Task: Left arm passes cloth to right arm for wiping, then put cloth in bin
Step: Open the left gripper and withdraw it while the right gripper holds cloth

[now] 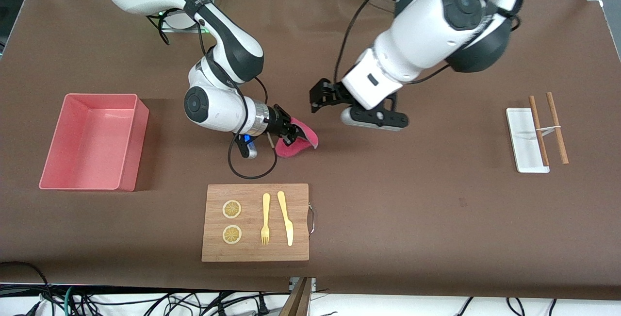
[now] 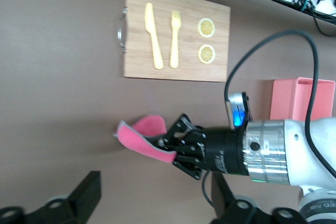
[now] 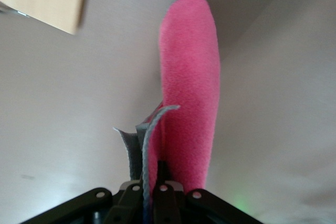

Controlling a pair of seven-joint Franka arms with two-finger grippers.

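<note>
My right gripper (image 1: 292, 135) is shut on one end of the crimson-pink cloth (image 1: 300, 144). The cloth folds out past the fingers low over the brown table, its grey reverse showing at the edge. The right wrist view shows the cloth (image 3: 189, 77) pinched in the right gripper (image 3: 156, 184). My left gripper (image 1: 316, 100) is open and holds nothing, just beside the cloth toward the left arm's end. In the left wrist view its own black fingertips (image 2: 90, 192) stand wide apart, clear of the cloth (image 2: 143, 136) and the right gripper (image 2: 176, 148). The pink bin (image 1: 132, 153) stands open-topped at the right arm's end.
A wooden cutting board (image 1: 254, 253) with two lemon slices (image 1: 232, 209), a yellow fork (image 1: 265, 219) and a knife (image 1: 286, 219) lies nearer the front camera than the cloth. A white tray (image 1: 524, 139) with chopsticks (image 1: 557, 126) sits at the left arm's end.
</note>
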